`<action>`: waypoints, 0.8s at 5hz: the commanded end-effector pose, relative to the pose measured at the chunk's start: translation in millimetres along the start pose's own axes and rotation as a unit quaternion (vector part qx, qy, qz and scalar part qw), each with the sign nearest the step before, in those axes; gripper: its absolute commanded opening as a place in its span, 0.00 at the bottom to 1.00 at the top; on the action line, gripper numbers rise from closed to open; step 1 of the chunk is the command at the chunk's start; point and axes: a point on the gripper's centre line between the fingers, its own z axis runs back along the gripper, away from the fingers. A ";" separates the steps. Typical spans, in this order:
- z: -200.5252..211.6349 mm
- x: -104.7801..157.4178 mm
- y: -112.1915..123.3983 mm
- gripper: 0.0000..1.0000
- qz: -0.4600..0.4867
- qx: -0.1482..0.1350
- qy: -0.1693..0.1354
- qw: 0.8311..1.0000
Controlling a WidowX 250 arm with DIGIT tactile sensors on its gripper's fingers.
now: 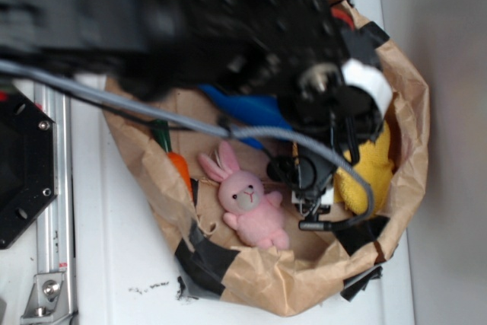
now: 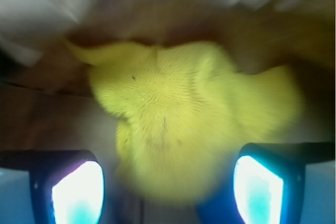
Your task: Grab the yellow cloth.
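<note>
Parted gripper [image 2: 168, 187] fingers frame the yellow cloth [image 2: 178, 124].

Bunched inside the brown paper bag [image 1: 415, 135] by its right wall, the cloth lies straight ahead between the spread jaws, nothing gripped; the pink plush bunny [image 1: 247, 199] sits near, to the left.

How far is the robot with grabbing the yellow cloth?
Done: the hand has reached into the paper bag, over the yellow cloth. In hand: the wrist view shows the fingers apart, with the cloth between and beyond them; the picture is blurred. Left: closing on the cloth and lifting it. The pink bunny lies beside it, untouched.
</note>
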 end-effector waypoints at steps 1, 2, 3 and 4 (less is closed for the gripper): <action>-25.9 11.8 -3.2 0.00 -0.015 0.080 0.001 0.997; -7.1 18.4 10.9 0.00 0.004 0.070 -0.014 0.997; 45.7 27.8 25.8 0.00 0.035 0.057 -0.058 0.996; 100.3 15.7 27.0 0.00 0.062 0.050 -0.082 0.993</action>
